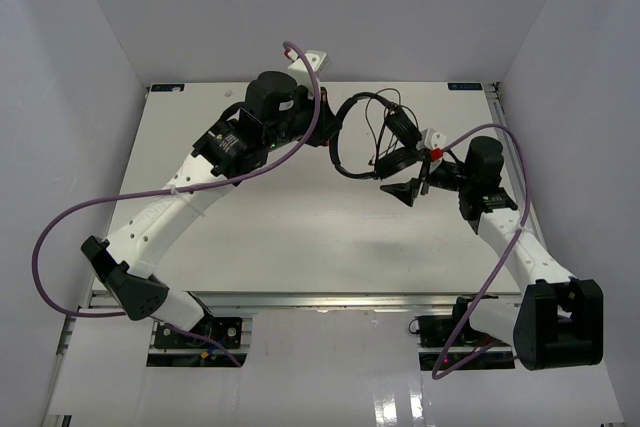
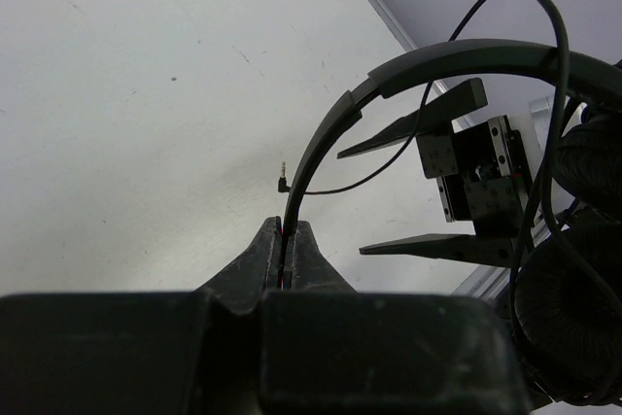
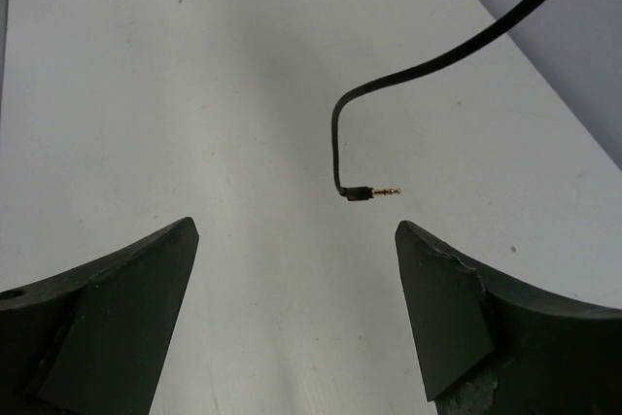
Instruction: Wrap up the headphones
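The black headphones (image 1: 334,152) hang above the table at the back middle. My left gripper (image 1: 322,135) is shut on the thin headband (image 2: 321,138), with the jaws pinching the middle of its arch. The two padded earcups (image 2: 571,323) hang at the right of the left wrist view. The thin black cord (image 2: 544,143) loops over the headband, and its free end with the gold plug (image 3: 374,191) dangles in the air. My right gripper (image 3: 296,230) is wide open and empty, just short of the plug. It also shows in the top view (image 1: 402,162), beside the earcups.
Thick purple robot cables (image 1: 60,217) loop off both arms. The white table (image 1: 300,237) is walled in by white panels on three sides, with a metal rail (image 1: 300,299) along its near edge.
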{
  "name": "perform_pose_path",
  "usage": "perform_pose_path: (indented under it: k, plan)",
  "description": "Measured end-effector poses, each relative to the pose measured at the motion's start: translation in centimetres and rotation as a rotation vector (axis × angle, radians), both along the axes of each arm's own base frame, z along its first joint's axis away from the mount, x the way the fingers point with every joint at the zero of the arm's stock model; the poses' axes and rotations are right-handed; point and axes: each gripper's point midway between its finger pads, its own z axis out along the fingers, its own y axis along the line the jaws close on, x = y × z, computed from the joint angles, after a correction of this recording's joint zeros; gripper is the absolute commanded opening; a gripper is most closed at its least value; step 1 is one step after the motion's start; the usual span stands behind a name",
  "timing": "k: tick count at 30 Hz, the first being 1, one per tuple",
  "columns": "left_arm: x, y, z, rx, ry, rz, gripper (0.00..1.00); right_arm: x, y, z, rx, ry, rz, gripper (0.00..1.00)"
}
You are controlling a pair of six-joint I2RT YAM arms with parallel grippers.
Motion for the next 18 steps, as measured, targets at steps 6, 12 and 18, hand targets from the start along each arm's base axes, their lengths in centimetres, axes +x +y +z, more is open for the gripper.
perform_pose_path:
  k: [6,12,18]
  plan:
    - [0.0,0.0,0.1,-0.006,0.003,0.002,0.0,0.3,2.0,0.2,0.019,-0.011,0.019,0.79]
    - [0.0,0.0,0.5,-0.015,0.001,0.004,0.0,0.9,3.4,-0.2,0.026,0.012,0.034,0.49]
    - [-0.1,-0.1,0.6,-0.025,0.006,0.007,0.0,1.6,3.3,-0.2,0.033,0.015,0.005,0.19]
